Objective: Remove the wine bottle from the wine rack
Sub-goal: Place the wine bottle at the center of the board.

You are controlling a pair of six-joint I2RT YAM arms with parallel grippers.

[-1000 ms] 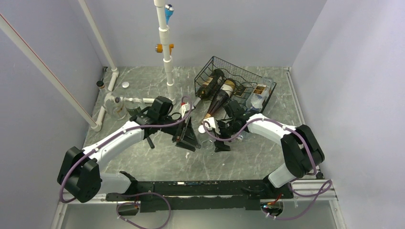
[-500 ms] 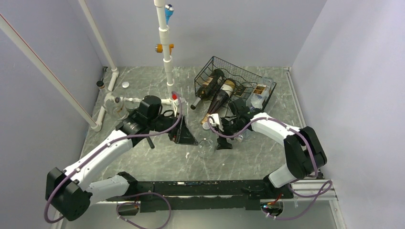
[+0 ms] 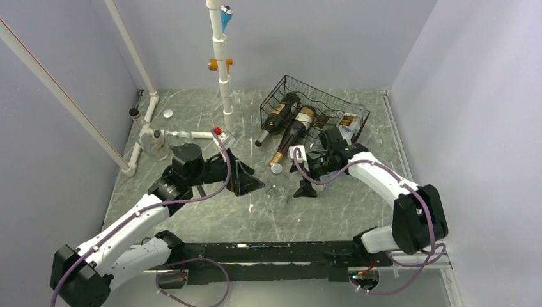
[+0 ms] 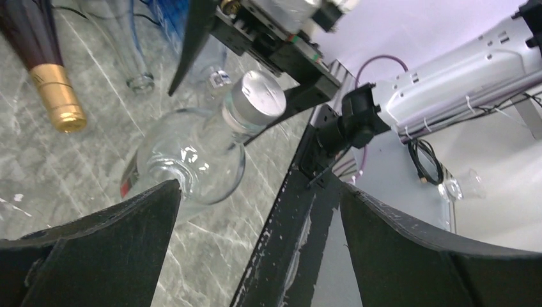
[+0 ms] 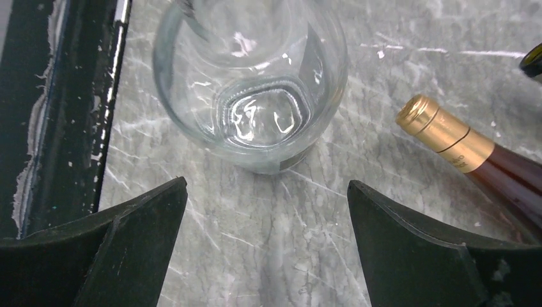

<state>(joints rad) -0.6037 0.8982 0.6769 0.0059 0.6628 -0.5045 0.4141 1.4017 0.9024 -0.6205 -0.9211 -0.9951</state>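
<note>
Your left gripper (image 4: 255, 192) and right gripper (image 5: 267, 185): jaws wide apart, empty. Clear bottle (image 3: 276, 196) upright between them (off the wine rack (image 3: 273, 101)).

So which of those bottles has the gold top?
The dark bottle lying in the middle of the black wire rack, neck poking out the front. The clear bottle on the table between the arms has a silver cap instead.
</note>
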